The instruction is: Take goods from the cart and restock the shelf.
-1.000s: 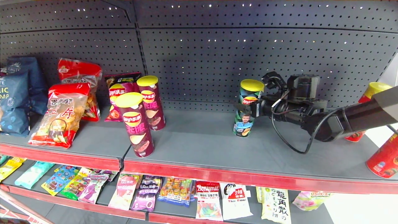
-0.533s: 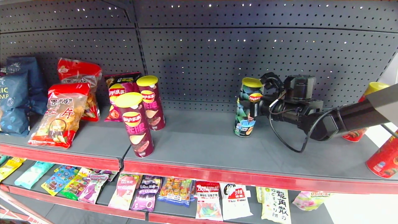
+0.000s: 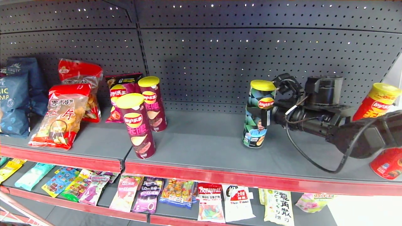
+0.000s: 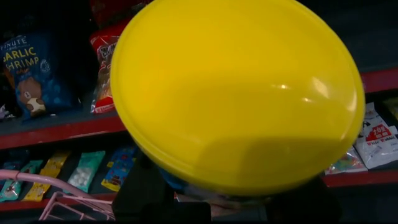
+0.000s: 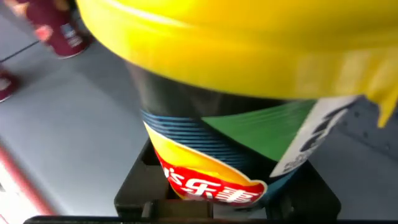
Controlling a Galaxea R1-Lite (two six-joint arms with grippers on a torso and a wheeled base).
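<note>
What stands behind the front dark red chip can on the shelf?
Behind the front can: a second dark red can, then a purple chip bag, partly hidden by both cans.

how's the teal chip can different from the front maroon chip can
The teal chip can has a green-blue geometric print; the front maroon chip can is dark maroon. The right hand grips the teal can; the maroon can stands free, nearer the front edge of the shelf. Both are upright with yellow lids.

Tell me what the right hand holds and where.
The teal chip can, gripped by the right hand on its upper body, just below the yellow lid.
</note>
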